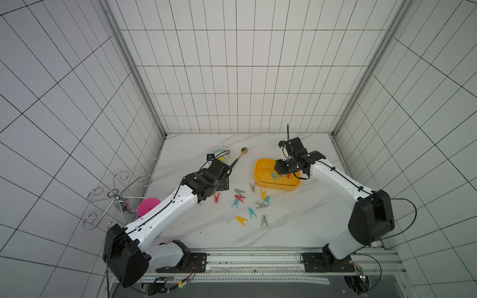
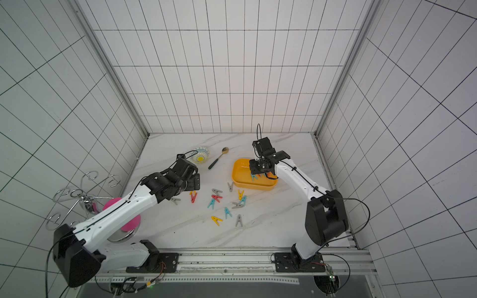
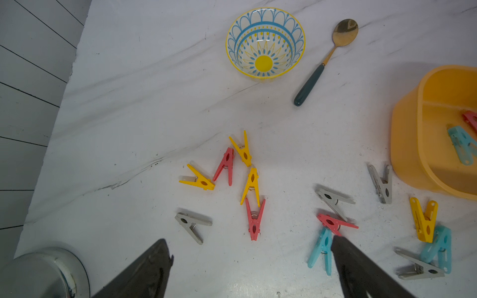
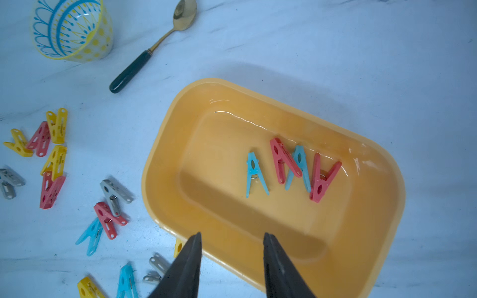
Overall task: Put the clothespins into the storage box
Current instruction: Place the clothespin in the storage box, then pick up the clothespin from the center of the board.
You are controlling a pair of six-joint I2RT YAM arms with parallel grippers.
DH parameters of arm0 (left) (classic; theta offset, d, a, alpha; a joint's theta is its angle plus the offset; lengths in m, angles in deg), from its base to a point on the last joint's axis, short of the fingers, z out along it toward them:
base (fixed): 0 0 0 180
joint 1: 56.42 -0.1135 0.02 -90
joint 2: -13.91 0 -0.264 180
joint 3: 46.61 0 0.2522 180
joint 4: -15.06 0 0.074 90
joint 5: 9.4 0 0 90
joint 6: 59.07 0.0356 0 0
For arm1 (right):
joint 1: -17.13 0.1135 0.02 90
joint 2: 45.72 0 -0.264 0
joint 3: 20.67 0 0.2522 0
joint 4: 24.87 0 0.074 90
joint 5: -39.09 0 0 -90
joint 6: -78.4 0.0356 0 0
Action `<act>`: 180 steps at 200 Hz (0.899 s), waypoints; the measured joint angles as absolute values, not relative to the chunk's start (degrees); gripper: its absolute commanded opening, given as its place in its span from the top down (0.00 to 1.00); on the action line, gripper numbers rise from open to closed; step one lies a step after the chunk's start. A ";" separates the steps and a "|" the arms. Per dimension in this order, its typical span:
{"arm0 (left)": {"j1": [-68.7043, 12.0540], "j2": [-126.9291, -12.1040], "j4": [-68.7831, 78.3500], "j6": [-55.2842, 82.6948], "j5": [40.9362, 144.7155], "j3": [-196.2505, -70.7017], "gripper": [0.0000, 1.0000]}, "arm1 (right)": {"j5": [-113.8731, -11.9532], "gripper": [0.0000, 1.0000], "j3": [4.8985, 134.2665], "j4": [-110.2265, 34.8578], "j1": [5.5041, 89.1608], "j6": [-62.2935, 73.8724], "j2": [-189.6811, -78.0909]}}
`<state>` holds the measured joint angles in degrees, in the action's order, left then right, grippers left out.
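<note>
The storage box [image 1: 264, 170] [image 2: 241, 170] is a shallow yellow tub at the right back of the table. Several clothespins lie inside it, red and teal, among them a teal one [image 4: 254, 172]. My right gripper [image 4: 231, 234] [image 1: 280, 167] hovers over the box's rim, open, with nothing between its fingers. Many more clothespins lie scattered on the marble in front of the box, such as a red one [image 3: 254, 219] and a yellow one [image 1: 241, 220]. My left gripper [image 3: 250, 240] [image 1: 224, 184] hangs wide open and empty just above the left-hand cluster.
A patterned bowl [image 3: 265, 42] and a green-handled gold spoon [image 3: 322, 64] sit behind the clothespins. At the left stand a wire rack [image 1: 113, 196], a pink round object [image 1: 148, 205] and a steel bowl [image 3: 44, 273]. Tiled walls close in three sides.
</note>
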<state>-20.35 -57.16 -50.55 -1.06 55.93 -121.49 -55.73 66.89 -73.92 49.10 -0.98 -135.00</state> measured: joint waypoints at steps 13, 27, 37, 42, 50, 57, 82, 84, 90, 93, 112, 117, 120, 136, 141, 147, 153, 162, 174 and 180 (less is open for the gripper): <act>-20.35 -56.08 -50.47 -1.41 55.38 -120.53 0.01 | -54.97 0.54 64.33 -74.40 51.17 -0.04 -131.61; -20.35 -54.60 -49.92 -1.65 54.86 -119.20 0.01 | -54.40 0.54 61.17 -74.97 53.53 1.03 -128.35; -20.35 -53.48 -49.48 -1.70 54.66 -118.22 0.01 | -54.12 0.54 59.11 -75.39 55.11 1.79 -126.47; -20.35 -52.98 -49.31 -1.70 54.62 -117.82 0.01 | -53.94 0.54 57.91 -75.56 55.98 2.21 -125.49; -20.35 -52.37 -49.13 -1.74 54.58 -117.43 0.01 | -53.64 0.54 56.34 -76.02 57.34 2.93 -124.16; -20.35 -52.15 -49.00 -1.74 54.53 -117.41 0.01 | -53.44 0.53 55.09 -76.07 58.39 3.58 -123.17; -20.37 -51.98 -48.19 -1.87 54.38 -117.39 0.01 | -52.63 0.53 50.63 -75.82 62.25 6.32 -121.23; -20.37 -52.00 -48.15 -1.87 54.38 -117.39 0.01 | -52.59 0.53 50.35 -75.78 62.45 6.60 -121.23; -20.44 -52.00 -48.00 -1.87 54.36 -117.39 0.01 | -52.35 0.53 49.25 -75.56 63.43 7.34 -121.23; -20.48 -52.00 -47.89 -1.89 54.38 -117.39 0.01 | -52.21 0.53 48.69 -75.32 63.92 7.74 -121.25; -21.09 -52.39 -47.10 -2.09 54.71 -117.34 0.01 | -51.49 0.52 45.63 -74.01 66.10 9.97 -121.77; -21.42 -52.61 -46.93 -2.18 54.93 -117.34 0.01 | -51.34 0.52 44.99 -73.60 66.52 10.62 -122.21; -21.64 -52.74 -46.88 -2.29 55.08 -117.34 0.01 | -51.25 0.52 44.75 -73.36 66.69 11.04 -122.47; -22.51 -53.35 -46.14 -2.55 56.02 -117.12 0.01 | -50.38 0.54 43.70 -71.78 67.32 12.74 -124.50; -22.78 -53.53 -45.99 -2.59 56.28 -117.04 0.01 | -50.14 0.54 43.48 -71.15 67.37 13.20 -125.20; -22.93 -53.75 -45.88 -2.66 56.59 -116.95 0.01 | -49.81 0.55 43.26 -70.38 67.37 13.79 -126.03; -23.06 -54.03 -45.79 -2.70 56.91 -116.90 0.01 | -49.61 0.55 43.07 -69.55 67.37 14.27 -126.80; -23.13 -54.44 -45.66 -2.72 57.35 -116.90 0.01 | -49.42 0.55 42.94 -68.35 67.37 15.02 -128.15; -23.17 -55.25 -45.44 -2.75 57.92 -116.90 0.01 | -48.96 0.56 42.94 -66.99 67.37 15.72 -130.06; -23.17 -55.71 -45.37 -2.77 58.23 -116.93 0.01 | -48.67 0.56 42.94 -66.32 67.37 16.04 -131.08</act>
<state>-23.17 -55.71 -45.37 -2.77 58.23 -116.93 -48.67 42.94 -66.32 67.37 16.04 -131.08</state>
